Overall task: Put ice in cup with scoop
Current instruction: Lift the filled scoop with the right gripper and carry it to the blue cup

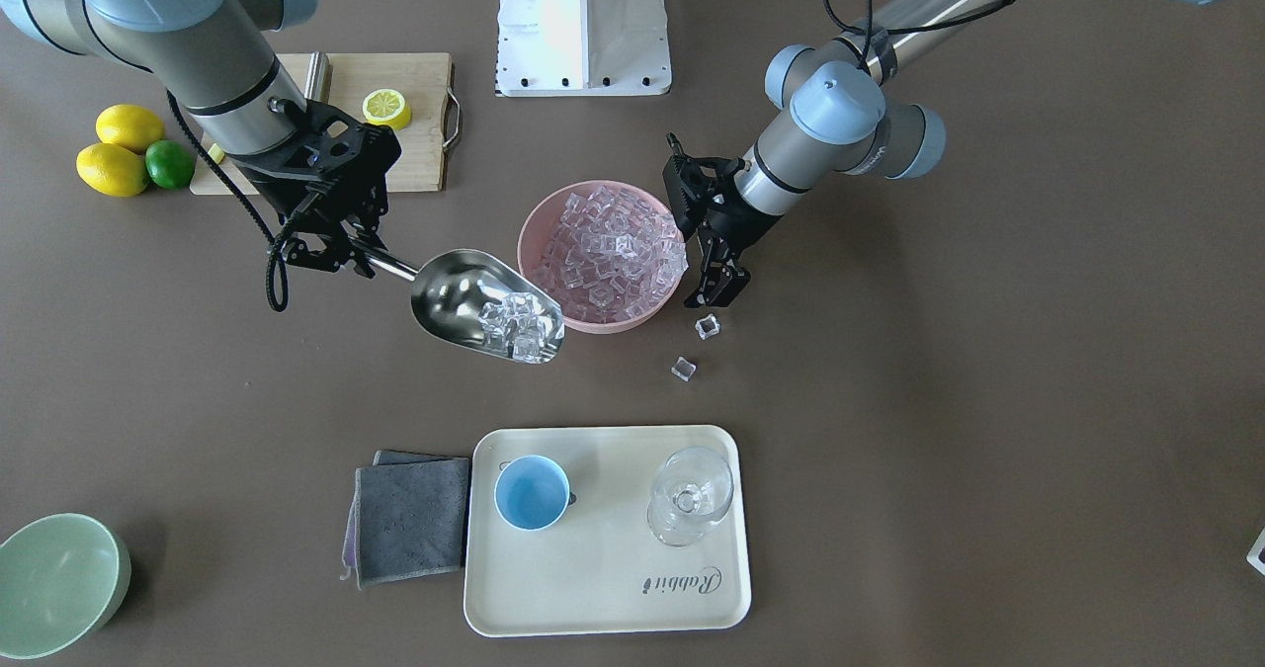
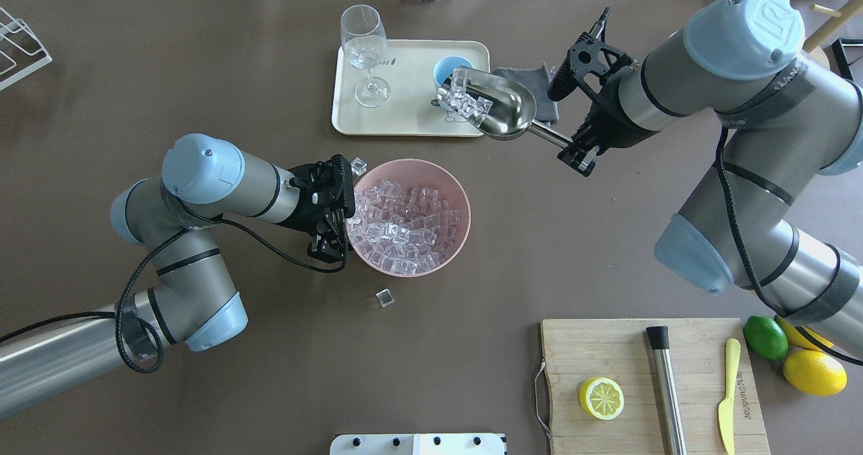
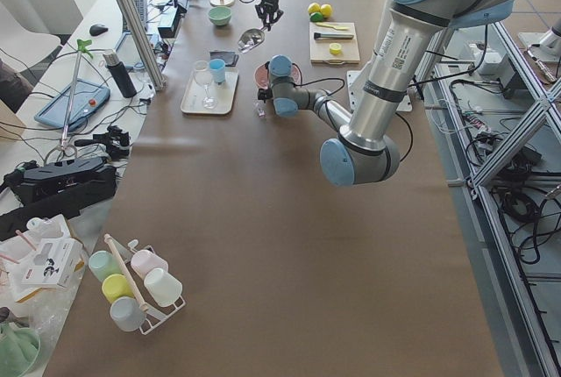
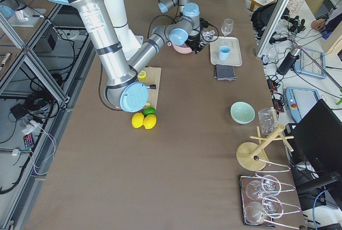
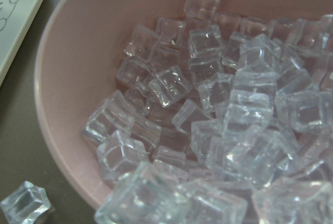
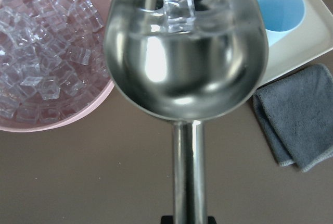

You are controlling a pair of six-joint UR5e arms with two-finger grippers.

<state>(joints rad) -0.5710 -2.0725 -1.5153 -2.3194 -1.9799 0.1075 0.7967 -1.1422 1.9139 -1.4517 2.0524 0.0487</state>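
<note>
A long brown table (image 1: 988,400) is running through a workshop room with metal posts (image 3: 131,17) along its sides. Above it the right gripper (image 1: 341,252) is clamping the rod handle of a shiny steel scoop (image 1: 460,296), with clear ice cubes (image 1: 514,326) lying in its trough, between a round pink bowl (image 1: 593,323) heaped with more cubes and a cream tray (image 1: 593,588) on the far side. The small light-blue cup (image 1: 532,492) is standing on that tray with a clear stemmed glass (image 1: 692,494) to its left and a grey folded cloth (image 1: 410,519) lying just right of the tray, while the left gripper (image 1: 716,291), parted or closed I cannot tell, is hanging beside the bowl's left rim near two loose cubes (image 1: 708,327).
</note>
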